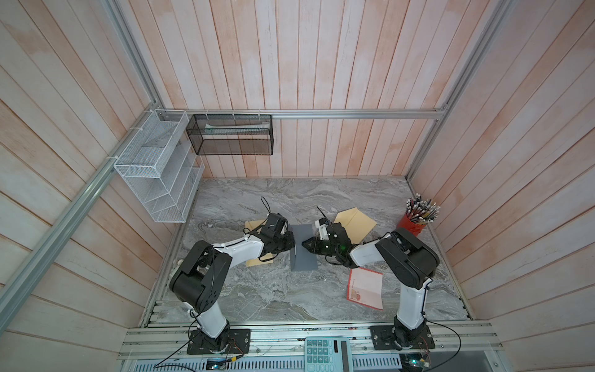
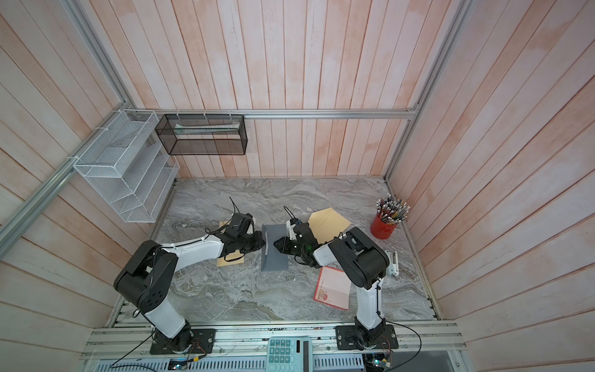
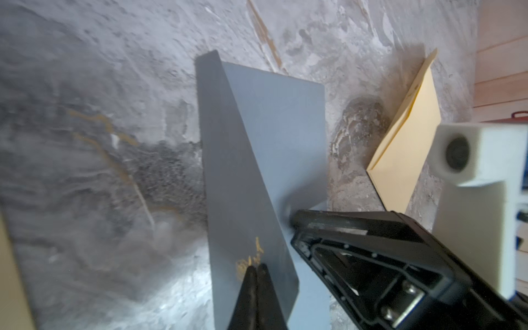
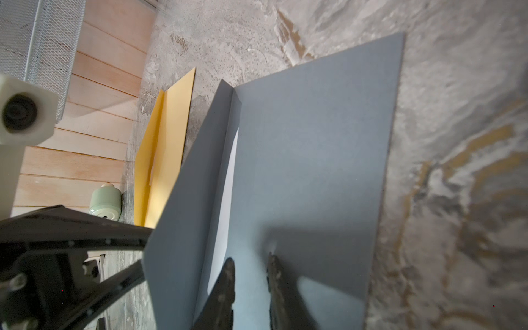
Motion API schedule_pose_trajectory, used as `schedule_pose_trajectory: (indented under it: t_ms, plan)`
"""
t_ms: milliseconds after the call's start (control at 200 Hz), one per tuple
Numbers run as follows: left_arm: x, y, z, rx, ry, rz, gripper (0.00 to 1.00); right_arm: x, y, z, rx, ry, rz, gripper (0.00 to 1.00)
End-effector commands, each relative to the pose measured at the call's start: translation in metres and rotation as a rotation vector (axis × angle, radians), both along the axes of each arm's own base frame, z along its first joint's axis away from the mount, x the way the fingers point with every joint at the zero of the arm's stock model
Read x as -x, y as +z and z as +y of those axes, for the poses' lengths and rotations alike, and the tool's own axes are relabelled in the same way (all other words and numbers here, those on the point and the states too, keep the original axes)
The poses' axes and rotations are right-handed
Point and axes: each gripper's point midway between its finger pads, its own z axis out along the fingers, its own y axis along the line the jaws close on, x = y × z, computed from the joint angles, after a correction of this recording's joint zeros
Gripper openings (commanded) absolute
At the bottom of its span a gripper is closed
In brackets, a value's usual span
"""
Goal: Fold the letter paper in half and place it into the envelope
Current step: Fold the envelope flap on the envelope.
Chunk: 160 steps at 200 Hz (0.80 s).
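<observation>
The grey letter paper (image 1: pixel 306 257) (image 2: pixel 277 261) lies mid-table, with its left part raised into an upright flap (image 3: pixel 228 171). My left gripper (image 1: pixel 292 245) (image 3: pixel 257 268) is shut on the free edge of that flap. My right gripper (image 1: pixel 304 244) (image 4: pixel 250 263) faces it from the right, its fingers a little apart and empty, tips low over the flat half (image 4: pixel 314 157) beside the crease. One manila envelope (image 1: pixel 355 222) (image 3: pixel 405 154) lies behind the right arm. Another manila envelope (image 1: pixel 259 261) (image 4: pixel 163 160) lies under the left arm.
A red cup of pencils (image 1: pixel 413 222) stands at the right wall. A red-edged white card (image 1: pixel 365 288) lies front right, a white tool (image 2: pixel 392 262) beside the right arm. A calculator (image 1: pixel 326 354) sits on the front rail. A white wire rack (image 1: pixel 154 180) and a black mesh basket (image 1: pixel 230 135) hang on the walls.
</observation>
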Motion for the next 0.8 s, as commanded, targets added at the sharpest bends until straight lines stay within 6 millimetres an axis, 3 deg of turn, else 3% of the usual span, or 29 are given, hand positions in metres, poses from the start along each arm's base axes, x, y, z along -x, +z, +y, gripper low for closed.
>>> schedule_pose_trajectory:
  t_ms: [0, 205, 465, 795]
  plan:
    - [0.003, -0.009, -0.011, 0.015, -0.023, 0.021, 0.0, 0.006, -0.013, -0.006, 0.016, -0.006, 0.038, 0.23]
    - [0.015, -0.042, -0.003, -0.025, -0.013, 0.081, 0.0, 0.001, 0.009, -0.008, -0.002, -0.015, -0.005, 0.23]
    - [0.022, -0.053, 0.002, -0.026, -0.003, 0.107, 0.0, -0.005, 0.04, -0.002, -0.01, 0.017, -0.067, 0.23]
    - [0.024, -0.056, 0.013, -0.015, 0.022, 0.117, 0.0, 0.0, 0.02, 0.025, 0.014, 0.095, -0.03, 0.22]
